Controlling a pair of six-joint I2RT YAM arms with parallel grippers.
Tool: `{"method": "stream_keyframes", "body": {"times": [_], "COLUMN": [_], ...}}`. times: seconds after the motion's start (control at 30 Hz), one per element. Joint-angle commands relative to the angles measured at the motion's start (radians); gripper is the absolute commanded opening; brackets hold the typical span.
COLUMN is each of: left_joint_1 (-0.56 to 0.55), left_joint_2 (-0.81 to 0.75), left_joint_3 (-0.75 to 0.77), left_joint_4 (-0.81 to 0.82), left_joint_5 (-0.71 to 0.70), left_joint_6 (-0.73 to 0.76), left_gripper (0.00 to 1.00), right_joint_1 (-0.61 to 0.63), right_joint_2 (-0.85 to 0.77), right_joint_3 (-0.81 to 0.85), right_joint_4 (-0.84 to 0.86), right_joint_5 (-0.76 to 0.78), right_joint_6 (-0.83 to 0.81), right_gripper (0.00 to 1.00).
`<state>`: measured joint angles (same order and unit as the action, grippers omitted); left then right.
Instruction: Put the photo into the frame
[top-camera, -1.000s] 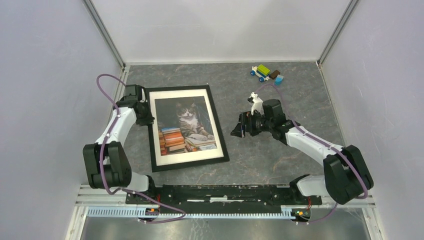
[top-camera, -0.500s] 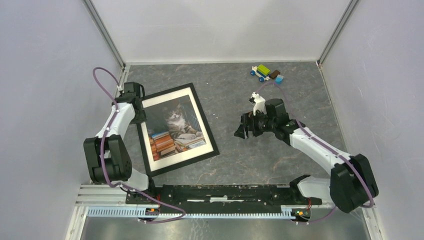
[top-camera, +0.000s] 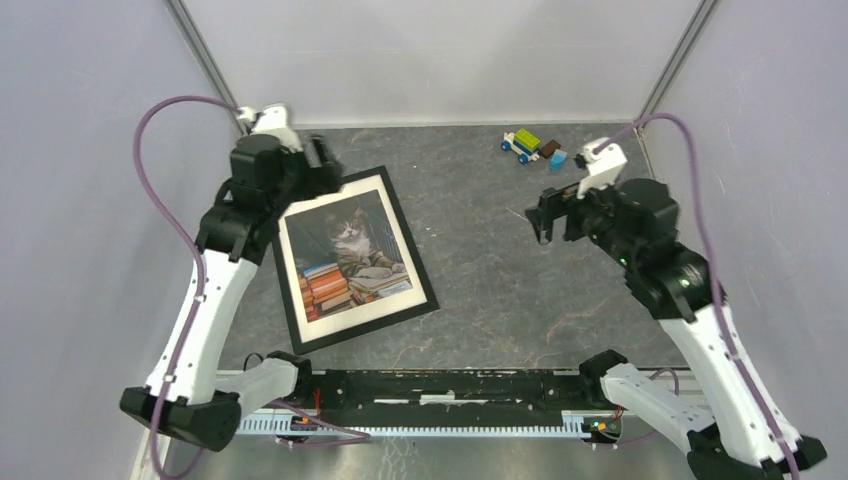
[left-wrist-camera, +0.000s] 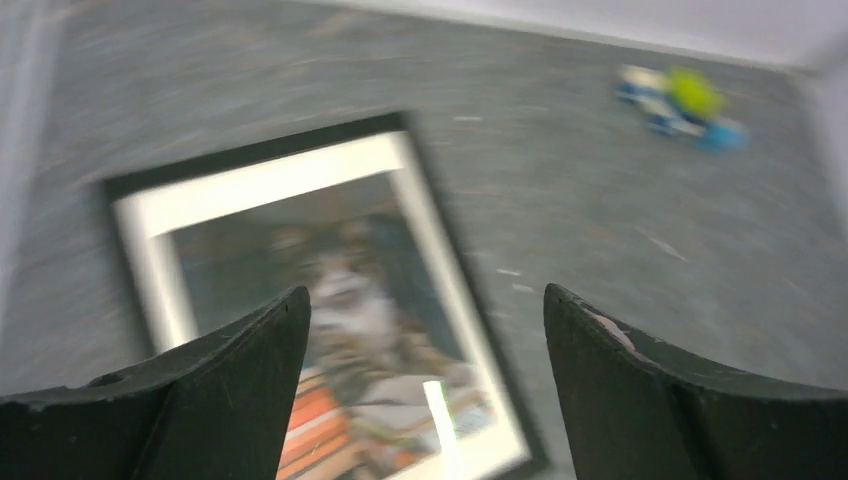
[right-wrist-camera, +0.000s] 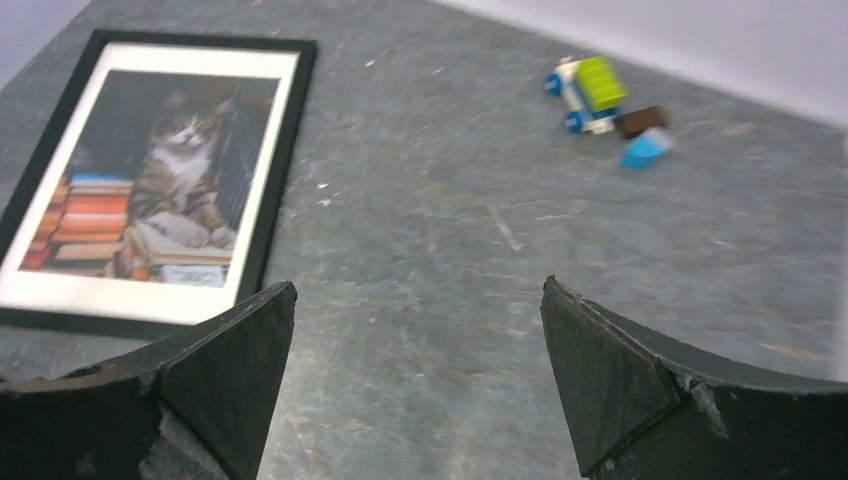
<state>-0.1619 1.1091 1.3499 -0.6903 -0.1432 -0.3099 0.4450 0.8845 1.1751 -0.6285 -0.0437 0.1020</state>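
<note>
1. the photo (top-camera: 345, 252), a cat on a stack of books, lies face up inside the frame (top-camera: 368, 327), with its white border showing all round within the black edge.
2. the frame lies flat on the left half of the table (top-camera: 500, 290), turned askew, its far end nearer the left wall than its near end.
3. the left gripper (left-wrist-camera: 425, 305) hangs above the far end of the frame without touching it. its two fingers stand wide apart and there is nothing between them.
4. the left wrist view is blurred, but the frame and the photo can be made out below the fingers.
5. the right gripper (right-wrist-camera: 420, 295) is raised over the right half of the table, well apart from the frame. its fingers are spread wide and it has hold of nothing.
6. a small toy car (top-camera: 533, 147) built of coloured blocks sits near the back right corner of the table, with a brown block and a blue block just beside it.
</note>
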Motion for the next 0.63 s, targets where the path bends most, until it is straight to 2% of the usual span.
{"method": "stream_keyframes", "body": {"times": [0.0,0.1,0.17,0.37,0.6], "left_joint_1": [-0.287,-0.452,-0.501,-0.512,-0.511], "left_joint_2": [-0.053,-0.104,-0.139,-0.261,-0.292], "left_joint_3": [0.074,0.076,0.078,0.102,0.160], "left_joint_4": [0.128,0.210,0.244,0.301,0.262], "left_joint_5": [0.150,0.190,0.221,0.305,0.370], "left_joint_6": [-0.022,-0.012,-0.011,-0.022,0.004], "left_gripper": [0.95,0.98,0.98,0.98,0.99], "right_joint_1": [0.001,0.001,0.001,0.001,0.001], "right_joint_2": [-0.066,-0.092,-0.102,-0.103,-0.162], "right_joint_3": [0.170,0.283,0.342,0.467,0.386], "right_joint_4": [-0.164,-0.216,-0.236,-0.260,-0.147], "right_joint_5": [0.216,0.255,0.276,0.318,0.324], "right_joint_6": [-0.079,-0.094,-0.093,-0.095,-0.094], "right_gripper": [0.98,0.98,0.98,0.98,0.98]}}
